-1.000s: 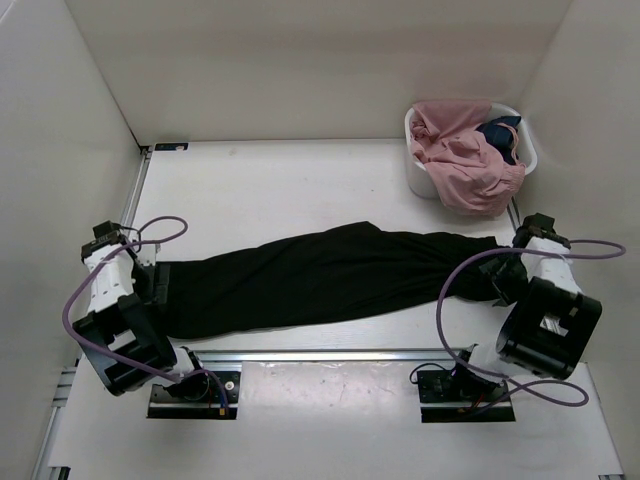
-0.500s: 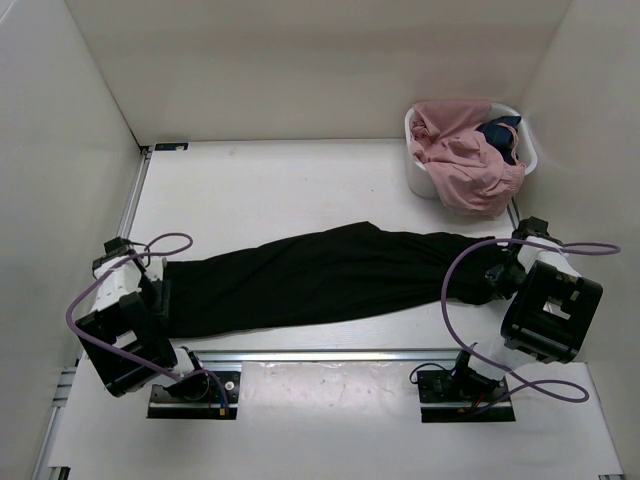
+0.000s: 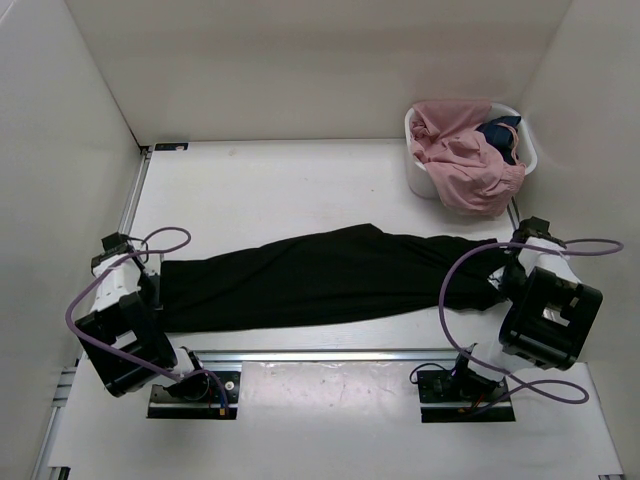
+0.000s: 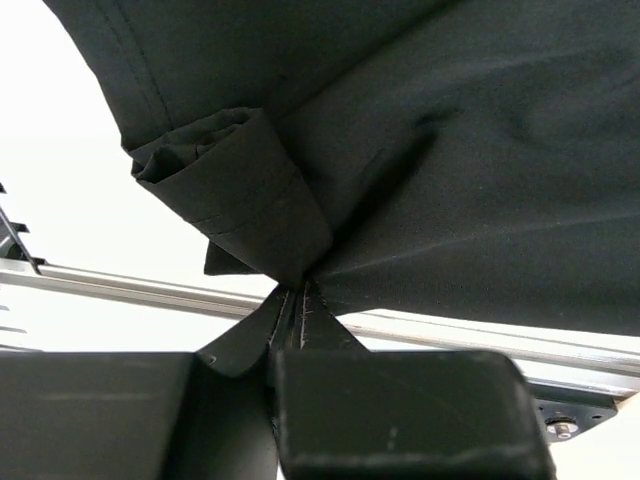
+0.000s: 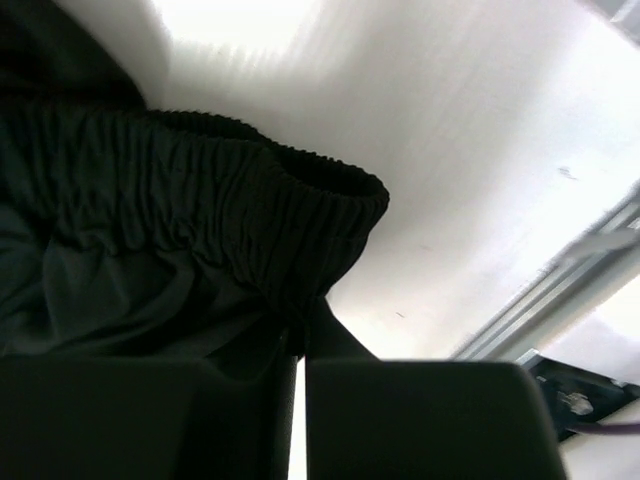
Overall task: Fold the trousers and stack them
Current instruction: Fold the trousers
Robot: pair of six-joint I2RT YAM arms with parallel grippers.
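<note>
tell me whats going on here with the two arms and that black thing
Both arms are holding a pair of black trousers stretched lengthwise across the table. The left arm has its jaws shut on fabric at a leg cuff, and the right arm has its jaws shut on the elastic waistband. The trousers lie flat, folded in half lengthwise. A white basket at the far right holds a pink garment.

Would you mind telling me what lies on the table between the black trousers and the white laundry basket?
Nothing: the top external view shows bare white table between the trousers and the basket.
</note>
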